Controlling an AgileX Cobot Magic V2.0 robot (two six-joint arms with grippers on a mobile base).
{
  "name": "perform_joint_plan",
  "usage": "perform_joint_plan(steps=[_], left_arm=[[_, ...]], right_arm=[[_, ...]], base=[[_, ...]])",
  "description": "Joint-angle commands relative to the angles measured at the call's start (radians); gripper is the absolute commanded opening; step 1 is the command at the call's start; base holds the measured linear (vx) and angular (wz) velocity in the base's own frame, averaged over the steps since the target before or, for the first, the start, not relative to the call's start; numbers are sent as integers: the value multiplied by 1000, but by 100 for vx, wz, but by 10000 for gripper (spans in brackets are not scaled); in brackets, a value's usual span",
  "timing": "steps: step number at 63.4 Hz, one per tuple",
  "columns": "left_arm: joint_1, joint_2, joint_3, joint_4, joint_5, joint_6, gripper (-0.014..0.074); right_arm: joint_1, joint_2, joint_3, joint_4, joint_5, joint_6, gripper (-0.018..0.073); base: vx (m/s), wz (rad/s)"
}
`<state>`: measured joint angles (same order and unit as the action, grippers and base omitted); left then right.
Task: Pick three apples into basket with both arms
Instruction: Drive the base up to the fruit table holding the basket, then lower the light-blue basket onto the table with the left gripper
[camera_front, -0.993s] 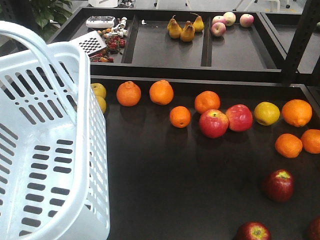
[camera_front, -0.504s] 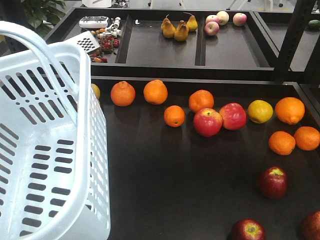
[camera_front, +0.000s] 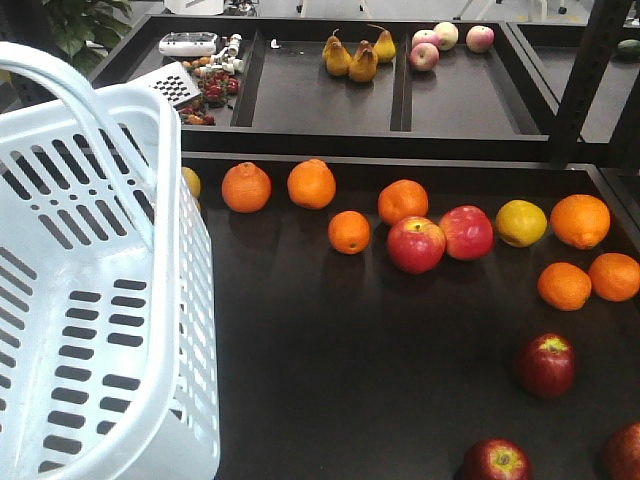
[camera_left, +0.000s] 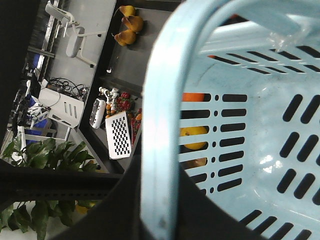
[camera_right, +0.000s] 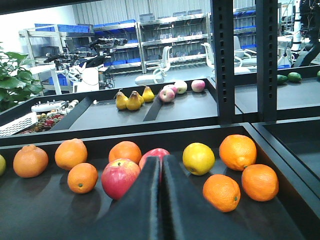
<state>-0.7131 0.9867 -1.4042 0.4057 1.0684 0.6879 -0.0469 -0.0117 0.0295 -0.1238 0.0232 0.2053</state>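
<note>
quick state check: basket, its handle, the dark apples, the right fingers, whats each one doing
basket: no fruit in the part that shows
basket handle: raised
dark apples: three on the table, outside the basket
right fingers: shut, nothing between them

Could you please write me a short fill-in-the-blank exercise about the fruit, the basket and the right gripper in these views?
1. In the front view the basket stands at the ___ edge.
2. The back tray holds ___ yellow pears.
3. The right gripper is ___ (open or shut), with nothing between its fingers.
4. The dark apples lie near the front view's lower ___ corner.

Missing words: left; three; shut; right.
</note>
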Motion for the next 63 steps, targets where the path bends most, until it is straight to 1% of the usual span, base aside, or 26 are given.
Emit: perform_joint_plan(steps=[1,8,15,31,43,48,57,63], left_arm=[[-3,-6,-28,27,-79,-15,-6],[-3,-6,-28,27,-80,-15,-6],[-3,0,-28,28,-106,-15,-6],[-3,3,-28,26,-110,-15,-6],[-2,67,-2,35,-111,-13,-6],[-2,101,50,68,-182,-13,-6],[-2,165,168,112,-406,-15,-6],[0,219,229,114,-542,-15,-6]], right_arm=[[0,-13,13,-10,-77,-1,-9],[0,-13,13,-10,-77,-1,-9],[0,-13,13,-10,-77,-1,-9],[0,-13,13,-10,-77,-1,-9],[0,-13,13,-10,-77,-1,-9],[0,-13,13,-10,-77,-1,-9],[0,-13,13,-10,-77,-1,-9],[0,-13,13,-10,-77,-1,-9]], base=[[0,0],[0,0],[0,0],[0,0],[0,0],[0,0],[0,0],[0,0]])
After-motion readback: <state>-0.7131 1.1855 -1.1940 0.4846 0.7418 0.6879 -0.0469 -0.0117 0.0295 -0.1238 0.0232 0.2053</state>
